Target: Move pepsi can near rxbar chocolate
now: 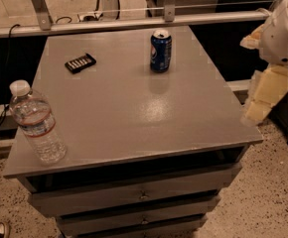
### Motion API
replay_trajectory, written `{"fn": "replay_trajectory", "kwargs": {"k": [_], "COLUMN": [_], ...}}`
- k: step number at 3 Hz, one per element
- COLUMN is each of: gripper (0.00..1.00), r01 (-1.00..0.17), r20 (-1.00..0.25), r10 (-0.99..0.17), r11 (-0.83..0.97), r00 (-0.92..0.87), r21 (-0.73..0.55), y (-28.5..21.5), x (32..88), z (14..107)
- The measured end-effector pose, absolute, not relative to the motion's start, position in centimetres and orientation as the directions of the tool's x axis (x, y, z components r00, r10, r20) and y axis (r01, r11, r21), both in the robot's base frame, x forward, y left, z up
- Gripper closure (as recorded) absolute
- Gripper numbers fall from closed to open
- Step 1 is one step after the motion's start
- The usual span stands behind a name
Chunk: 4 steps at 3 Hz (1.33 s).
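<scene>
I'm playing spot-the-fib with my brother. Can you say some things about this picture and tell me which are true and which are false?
1. The pepsi can stands upright on the drawer cabinet. True.
2. The rxbar chocolate is touching the pepsi can. False: it lies apart from it, further left in the picture.
3. The water bottle stands near the front left corner of the cabinet top. True.
4. The robot's tool is holding the pepsi can. False: it hangs beside the cabinet's right edge, away from the can.
5. The water bottle has no cap. False: a white cap is on it.
</scene>
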<state>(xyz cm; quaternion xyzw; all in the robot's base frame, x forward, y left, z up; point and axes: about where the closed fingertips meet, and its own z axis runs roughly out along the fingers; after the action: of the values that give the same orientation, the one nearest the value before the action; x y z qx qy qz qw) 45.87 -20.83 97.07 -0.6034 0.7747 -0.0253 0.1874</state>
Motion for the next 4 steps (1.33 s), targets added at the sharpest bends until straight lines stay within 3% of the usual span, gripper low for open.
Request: {"fn": "replay_trajectory", "kwargs": {"k": [2,4], "gripper": [0.0,0.0], "r01": [-0.907,-0.899], "r20": [-0.46,-0.697], "r10": [-0.871,-0.688], "r11": [0.322,0.412], "r00": [-0.173,-0.202], "r21": [-0.269,-0.146], "y": [-17.3,-12.2], "x": [56.2,66.0], "z": [93.1,89.3]}}
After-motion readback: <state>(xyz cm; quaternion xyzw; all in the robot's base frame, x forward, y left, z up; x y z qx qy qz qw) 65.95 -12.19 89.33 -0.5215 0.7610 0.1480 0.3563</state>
